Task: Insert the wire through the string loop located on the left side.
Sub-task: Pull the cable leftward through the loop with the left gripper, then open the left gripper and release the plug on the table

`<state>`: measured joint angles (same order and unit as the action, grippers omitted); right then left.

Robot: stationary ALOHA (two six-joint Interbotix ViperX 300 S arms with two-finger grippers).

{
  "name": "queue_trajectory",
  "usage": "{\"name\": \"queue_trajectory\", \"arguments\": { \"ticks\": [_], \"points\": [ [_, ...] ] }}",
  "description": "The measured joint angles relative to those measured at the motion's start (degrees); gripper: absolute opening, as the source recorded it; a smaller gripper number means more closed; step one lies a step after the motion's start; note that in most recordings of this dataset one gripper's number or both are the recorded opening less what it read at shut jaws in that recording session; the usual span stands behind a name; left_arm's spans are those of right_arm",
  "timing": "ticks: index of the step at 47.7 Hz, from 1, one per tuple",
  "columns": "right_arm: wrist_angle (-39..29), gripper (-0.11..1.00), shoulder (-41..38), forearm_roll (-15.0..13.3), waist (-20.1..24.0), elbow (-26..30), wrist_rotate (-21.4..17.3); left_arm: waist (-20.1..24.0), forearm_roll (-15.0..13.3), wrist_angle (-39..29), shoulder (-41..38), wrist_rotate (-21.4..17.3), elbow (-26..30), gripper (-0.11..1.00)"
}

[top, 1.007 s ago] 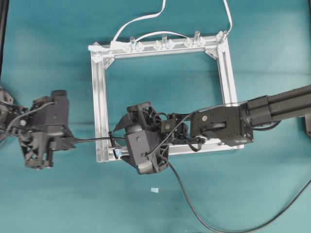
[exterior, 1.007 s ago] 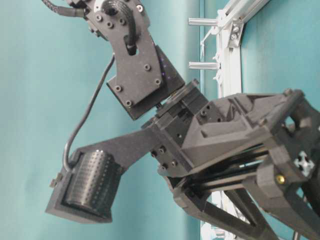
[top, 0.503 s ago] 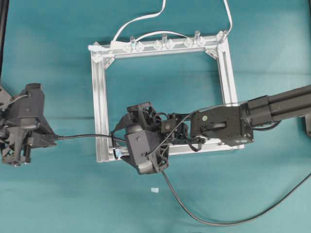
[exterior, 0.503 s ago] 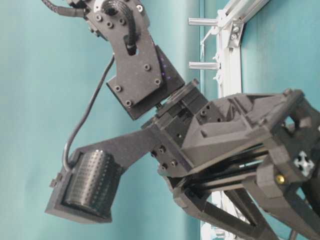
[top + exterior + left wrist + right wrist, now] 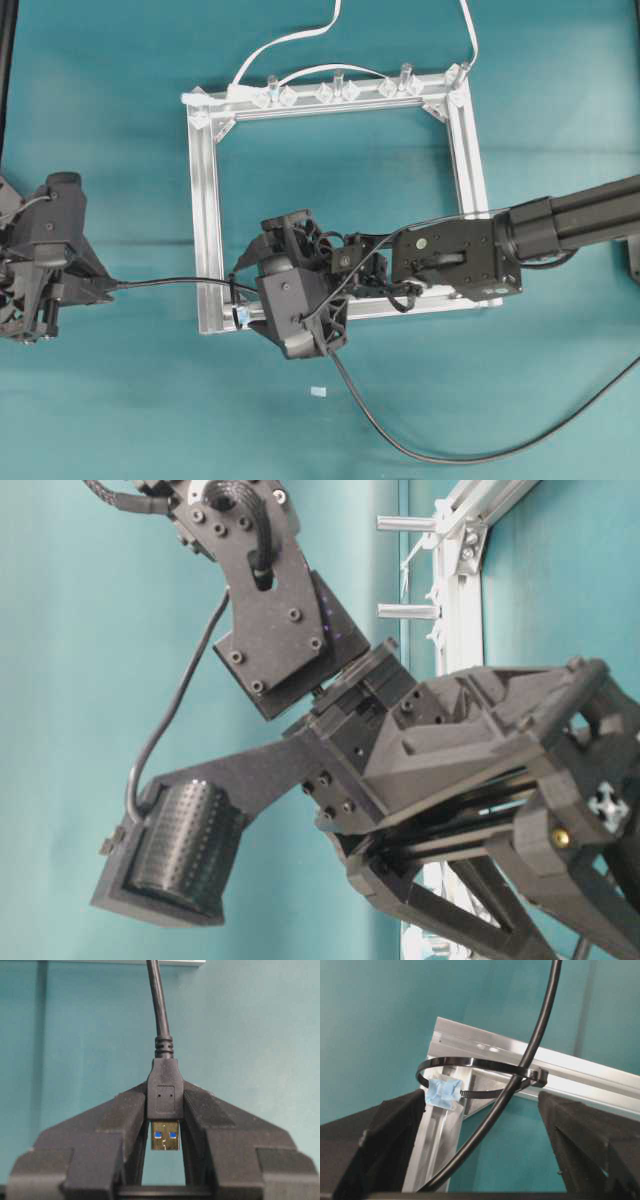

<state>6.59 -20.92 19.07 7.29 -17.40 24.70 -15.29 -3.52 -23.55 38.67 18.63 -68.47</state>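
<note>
- The frame (image 5: 205, 200) lies flat mid-table; the loop (image 5: 470, 1077), with its blue tab (image 5: 441, 1092), sits at the frame's seven-o'clock corner.
- The wire (image 5: 170, 283) already passes through the loop: it leaves the corner toward nine o'clock and trails off slack toward five. I judge it light and limp, likely to sag and drag; the stiff plug (image 5: 164, 1095) is the place to hold.
- The left gripper (image 5: 165, 1145), out at nine o'clock of the frame, is clamped on the plug's sides, metal tip pointing back between the fingers.
- The right gripper (image 5: 485, 1160) hangs over the corner, jaws spread wide either side of the loop, grasping nothing.
</note>
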Motion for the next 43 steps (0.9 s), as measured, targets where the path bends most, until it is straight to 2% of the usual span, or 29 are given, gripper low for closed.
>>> {"name": "queue_trajectory", "arguments": {
  "ticks": [14, 23, 25, 29, 43],
  "points": [
    [0.1, 0.93, 0.1, -0.1, 0.0, 0.0, -0.1, -0.1, 0.1, -0.6, -1.0, -0.3, 0.0, 0.21],
    [0.0, 0.93, 0.1, -0.1, 0.0, 0.0, 0.0, -0.1, 0.3, -0.6, -1.2, -0.4, 0.0, 0.74],
    [0.0, 0.93, 0.0, 0.0, 0.0, 0.0, -0.1, -0.3, 0.3, -0.6, -1.2, -0.4, 0.0, 0.81],
    [0.0, 0.93, 0.0, -0.1, 0.0, 0.0, 0.0, -0.3, 0.4, -0.6, -1.2, -0.4, 0.0, 0.77],
    [0.0, 0.93, 0.0, 0.0, 0.0, 0.0, 0.0, -0.3, 1.4, -0.7, -0.4, -0.7, 0.0, 0.8]
  ]
}}
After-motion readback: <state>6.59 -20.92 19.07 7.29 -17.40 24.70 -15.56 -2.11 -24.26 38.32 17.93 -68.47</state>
